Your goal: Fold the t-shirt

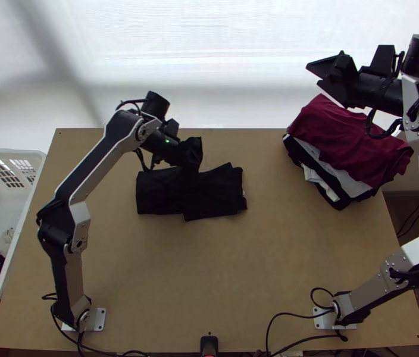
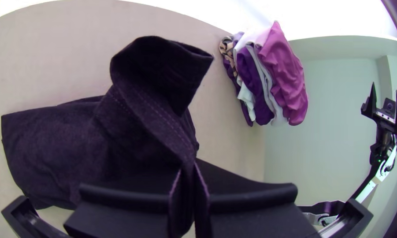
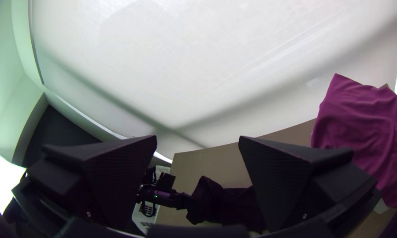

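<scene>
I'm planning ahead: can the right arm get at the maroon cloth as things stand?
Probably yes: the right gripper hangs open near the maroon cloth, which lies uncovered on top of its pile.

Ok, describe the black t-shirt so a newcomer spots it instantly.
Find the wooden table, then its far half, near the middle. The black t-shirt lies there, part lifted in the left gripper. Unlike the pile at the far right, topped by maroon cloth, it lies alone.

Bright white screen (image 1: 239,53) beyond wooden table (image 1: 168,285); brown floor (image 1: 397,209).
</scene>
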